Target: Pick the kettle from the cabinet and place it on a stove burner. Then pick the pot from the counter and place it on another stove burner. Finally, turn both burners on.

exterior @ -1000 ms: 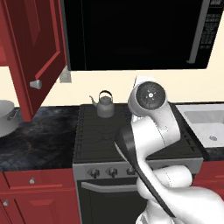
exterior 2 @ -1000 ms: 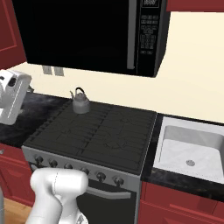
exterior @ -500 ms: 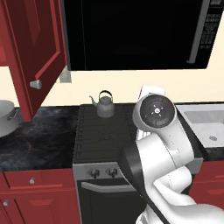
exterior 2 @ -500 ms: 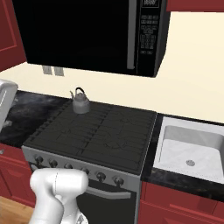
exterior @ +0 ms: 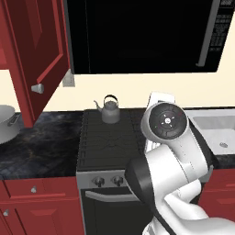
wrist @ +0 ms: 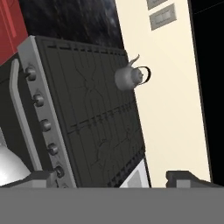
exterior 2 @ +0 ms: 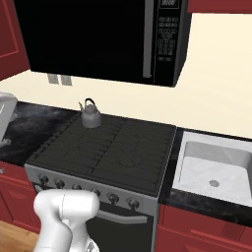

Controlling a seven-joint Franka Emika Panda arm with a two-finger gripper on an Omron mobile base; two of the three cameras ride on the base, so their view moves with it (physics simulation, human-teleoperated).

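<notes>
A: Where is the kettle (exterior: 109, 109) seen?

B: It is seen upright on the back left burner of the stove (exterior: 110, 142), close to the cream wall. In the right base view the kettle (exterior 2: 90, 114) is found at the far left corner of the black cooktop (exterior 2: 113, 150), its spout turned left. In the hand view, which is rolled on its side, the kettle (wrist: 130, 77) is shown on the grates (wrist: 100, 118) near the wall, well apart from the fingertips.

A: And the pot (exterior: 8, 124)?

B: It is set on the dark counter (exterior: 41, 144) at the left edge of the left base view, partly cut off by the frame, below the open red cabinet door (exterior: 39, 55).

A: How is the gripper (wrist: 118, 178) held?

B: Its two dark finger tips (wrist: 188, 177) are spread wide at the bottom of the hand view, and nothing is held between them. The left tip is hard to make out against the stove front, so its outline is perhaps only partly seen.

A: What else is shown?

B: A row of silver knobs (exterior 2: 86, 191) is seen along the stove front, a black microwave (exterior 2: 98, 39) is mounted above, and a white sink (exterior 2: 214, 165) is set to the right.
</notes>
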